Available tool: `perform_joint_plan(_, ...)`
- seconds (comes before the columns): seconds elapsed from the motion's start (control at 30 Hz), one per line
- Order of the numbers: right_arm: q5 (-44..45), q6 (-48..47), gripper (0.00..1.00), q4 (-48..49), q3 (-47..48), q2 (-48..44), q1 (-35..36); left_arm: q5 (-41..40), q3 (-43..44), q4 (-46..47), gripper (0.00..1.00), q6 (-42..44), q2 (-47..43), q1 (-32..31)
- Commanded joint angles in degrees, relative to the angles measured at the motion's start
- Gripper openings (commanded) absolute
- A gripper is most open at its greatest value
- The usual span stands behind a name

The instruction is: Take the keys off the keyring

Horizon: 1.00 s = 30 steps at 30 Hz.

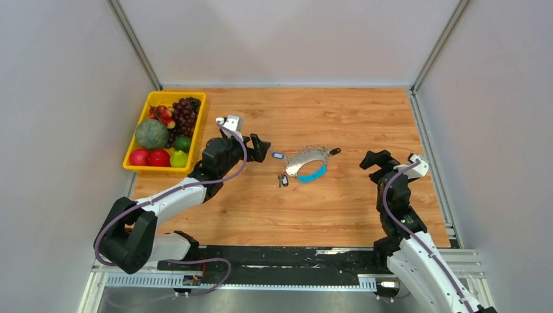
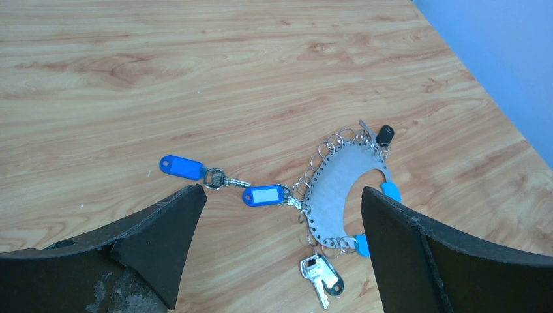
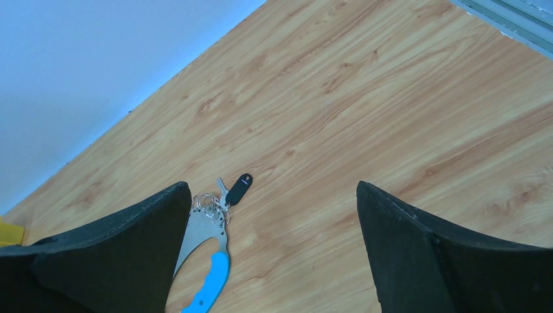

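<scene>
The keyring (image 1: 305, 162), a shiny metal crescent with a blue segment (image 1: 315, 174), lies flat on the wooden table. Small rings line its outer edge. In the left wrist view the keyring (image 2: 340, 184) has a blue-tagged key (image 2: 264, 195) at its left edge, a silver key (image 2: 321, 274) at its near end and a black-headed key (image 2: 385, 135) at its far end. Another blue-tagged key (image 2: 184, 167) lies further left, its blade tip beside the first tag. My left gripper (image 1: 261, 147) is open and empty, just left of the keys. My right gripper (image 1: 375, 160) is open and empty, to the right of the keyring (image 3: 202, 241).
A yellow tray (image 1: 197, 127) of fruit stands at the back left, behind my left arm. Grey walls close the table on three sides. A metal rail (image 1: 430, 150) runs along the table's right edge.
</scene>
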Motion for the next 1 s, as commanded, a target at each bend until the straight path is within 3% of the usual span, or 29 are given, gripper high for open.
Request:
perform_joint_plan(0.0,1.9,0.5,1.00,1.6,-1.5,-2.1,-0.1,1.3,1.3,0.5,1.00,-0.3,0.1,0.0)
perform_joint_plan(0.3,3.8,3.4,1.00,4.6,-6.6,-8.4,-0.1,2.9,2.7,-1.2,1.00,0.1,1.8,-0.1)
perform_joint_plan(0.53,-4.0,-1.1,0.99,10.1,-6.5,-5.2,0.0,1.9,2.6,-2.1,1.00,0.3,0.4,-0.1)
perform_joint_plan(0.73,-26.1,-6.4,0.94,14.4,1.7,9.2,0.9,0.3,1.8,-1.3,1.00,-0.1,0.3,-0.1)
perform_joint_plan(0.97,-19.4,-13.5,0.79,9.6,15.9,32.3,17.4,-1.6,1.9,-2.6,1.00,-0.1,-0.5,0.0)
